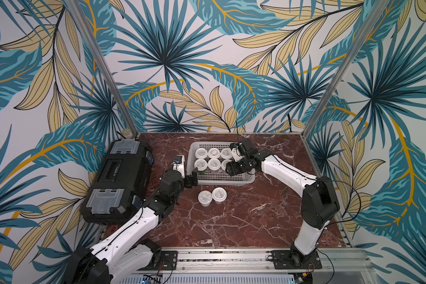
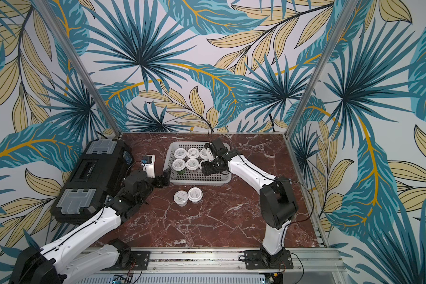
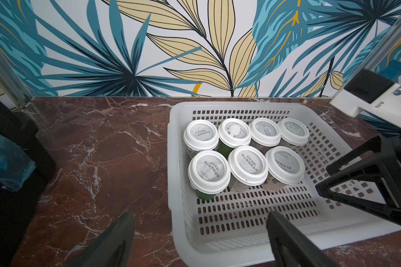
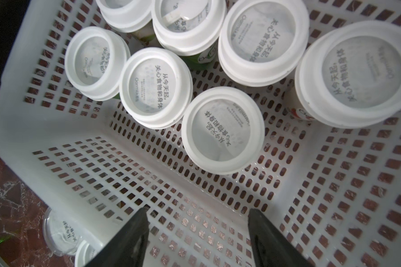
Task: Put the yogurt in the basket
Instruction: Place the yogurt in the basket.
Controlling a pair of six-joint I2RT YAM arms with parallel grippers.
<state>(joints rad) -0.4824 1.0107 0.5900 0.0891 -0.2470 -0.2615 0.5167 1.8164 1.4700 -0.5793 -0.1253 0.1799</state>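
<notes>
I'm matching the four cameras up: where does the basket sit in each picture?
Top view: basket just below picture centre.
Top view: basket just below centre, slightly left.
Left wrist: basket in the right half.
Right wrist: basket fills nearly the whole picture.
Shared landmark: white-lidded yogurt cups standing inside it.

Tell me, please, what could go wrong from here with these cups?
1. The right pincer hangs open over the basket, close to the packed cups; a low exit might tip one.
2. The two table cups sit side by side; grasping one may shove the other.
3. The left pincer, open at the basket's corner, could nudge it.
</notes>
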